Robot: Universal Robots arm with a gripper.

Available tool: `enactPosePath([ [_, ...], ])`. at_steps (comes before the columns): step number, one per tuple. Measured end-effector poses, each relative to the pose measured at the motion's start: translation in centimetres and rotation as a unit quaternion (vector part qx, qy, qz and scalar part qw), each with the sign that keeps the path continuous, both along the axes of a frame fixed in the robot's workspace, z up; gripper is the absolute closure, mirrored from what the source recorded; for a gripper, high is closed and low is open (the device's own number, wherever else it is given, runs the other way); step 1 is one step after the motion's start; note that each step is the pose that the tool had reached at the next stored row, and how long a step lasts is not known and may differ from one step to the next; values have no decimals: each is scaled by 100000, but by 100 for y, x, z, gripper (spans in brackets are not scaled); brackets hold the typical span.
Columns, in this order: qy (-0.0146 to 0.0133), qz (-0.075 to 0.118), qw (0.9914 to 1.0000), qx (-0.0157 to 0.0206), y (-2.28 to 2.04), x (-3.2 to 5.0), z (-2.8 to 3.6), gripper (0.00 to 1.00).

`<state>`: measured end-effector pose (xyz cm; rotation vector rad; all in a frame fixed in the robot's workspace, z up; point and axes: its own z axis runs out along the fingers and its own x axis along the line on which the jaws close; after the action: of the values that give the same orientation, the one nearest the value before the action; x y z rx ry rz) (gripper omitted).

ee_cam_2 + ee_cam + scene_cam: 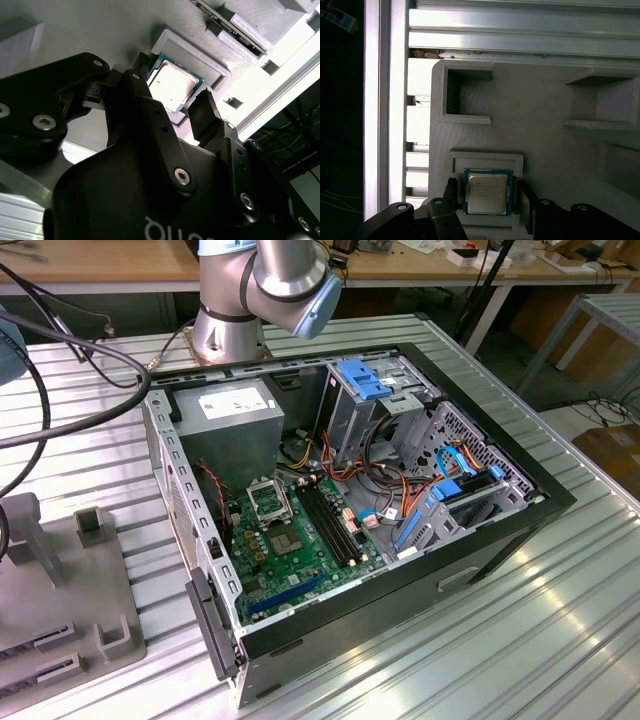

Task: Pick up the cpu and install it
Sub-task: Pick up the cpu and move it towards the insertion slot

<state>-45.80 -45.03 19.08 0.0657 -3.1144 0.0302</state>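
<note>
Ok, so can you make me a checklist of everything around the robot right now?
Surface: ribbed metal table.
Job's things: the chip lies flat in a recess of the grey holder; the socket in the open computer case looks empty.
Clutter: a memory stick in a slot of the grey holder; odds and ends on the bench behind.
Grippers: the gripper is open, with one finger on each side of the chip in both wrist views.
Cables: black cables hang over the table at the exterior view's left; coloured wires run inside the case.
Surroundings: a wooden bench stands behind the table.
</note>
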Motion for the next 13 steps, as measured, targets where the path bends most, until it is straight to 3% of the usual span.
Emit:
enactPosePath([
  [13,1,0,100000,-2,0,0,8,41],
])
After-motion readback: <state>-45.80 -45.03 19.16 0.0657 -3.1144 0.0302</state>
